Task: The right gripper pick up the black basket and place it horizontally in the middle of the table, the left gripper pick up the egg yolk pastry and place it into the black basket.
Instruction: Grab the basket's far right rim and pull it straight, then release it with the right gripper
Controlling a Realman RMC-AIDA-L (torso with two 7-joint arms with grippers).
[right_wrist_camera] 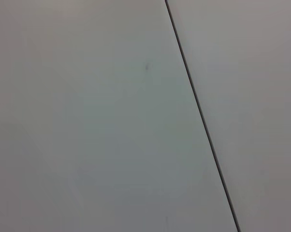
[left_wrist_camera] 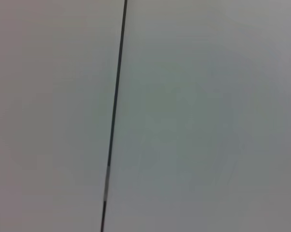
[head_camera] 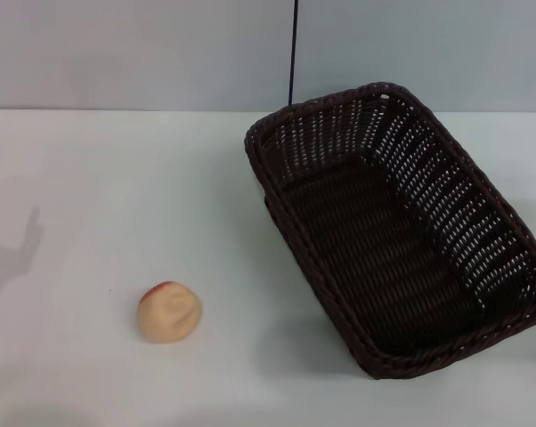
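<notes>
The black basket (head_camera: 402,231) stands on the white table (head_camera: 117,178) at the right, turned at a slant, its long side running from the back middle to the front right. It is empty. The egg yolk pastry (head_camera: 169,311) lies on the table at the front left, well apart from the basket. Neither gripper shows in the head view; only a shadow falls on the table at the far left edge. Both wrist views show only a plain pale wall with a thin dark seam.
A pale wall with a thin dark vertical seam (head_camera: 293,53) stands behind the table. Bare tabletop lies between the pastry and the basket.
</notes>
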